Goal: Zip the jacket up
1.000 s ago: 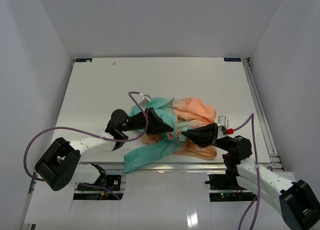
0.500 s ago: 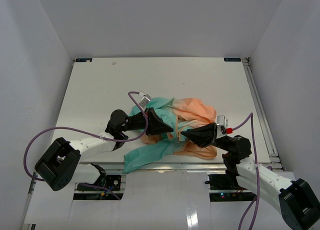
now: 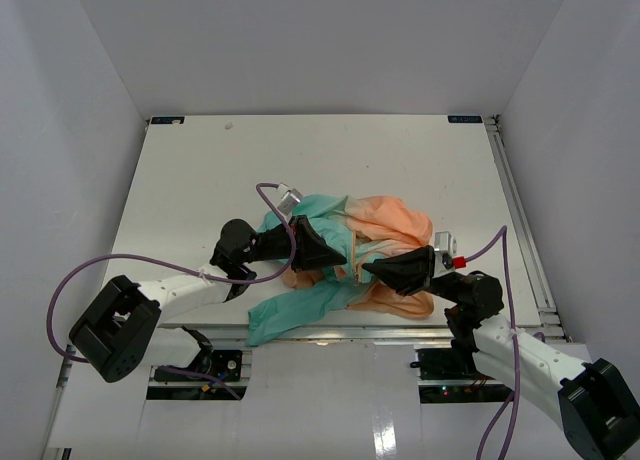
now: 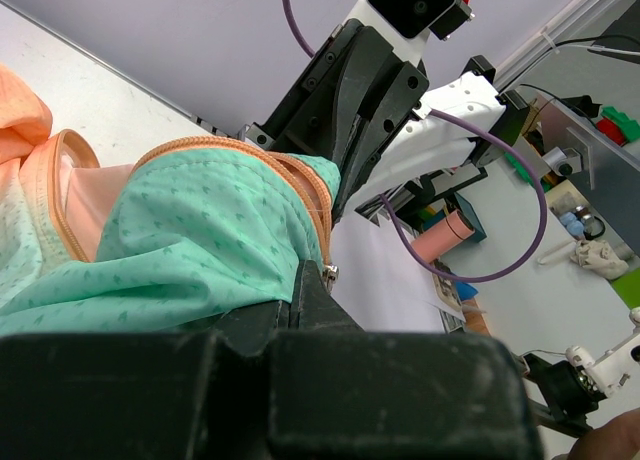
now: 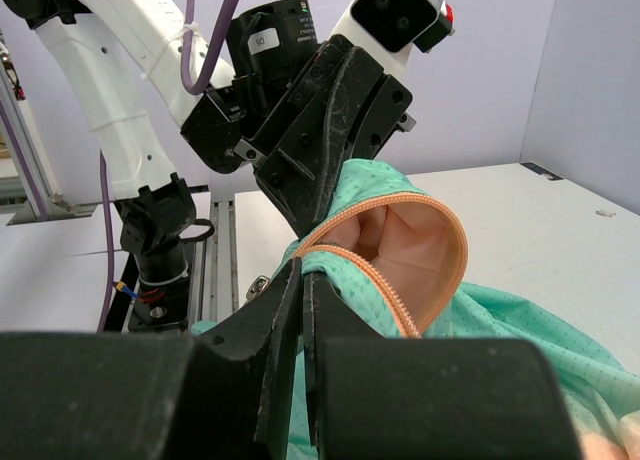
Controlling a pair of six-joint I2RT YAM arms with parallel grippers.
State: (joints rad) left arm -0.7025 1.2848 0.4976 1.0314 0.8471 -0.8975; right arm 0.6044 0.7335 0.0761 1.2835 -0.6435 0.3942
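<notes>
The jacket (image 3: 385, 223), peach-orange at one end and teal-green at the other, lies crumpled near the table's front edge between both arms. My left gripper (image 3: 340, 261) is shut on the teal hem beside the orange zipper (image 4: 322, 212); a small metal zipper piece (image 4: 327, 272) shows at its tip. My right gripper (image 3: 366, 267) faces it from the right and is shut on the teal edge by the other zipper half (image 5: 385, 290). The two gripper tips sit a few centimetres apart. The zipper is open, with the peach lining (image 5: 410, 245) showing.
A teal sleeve or hem part (image 3: 290, 313) trails toward the front-left table edge. White walls enclose the table (image 3: 200, 180) on three sides. A rail (image 3: 520, 220) runs along the right side. Purple cables loop off both arms.
</notes>
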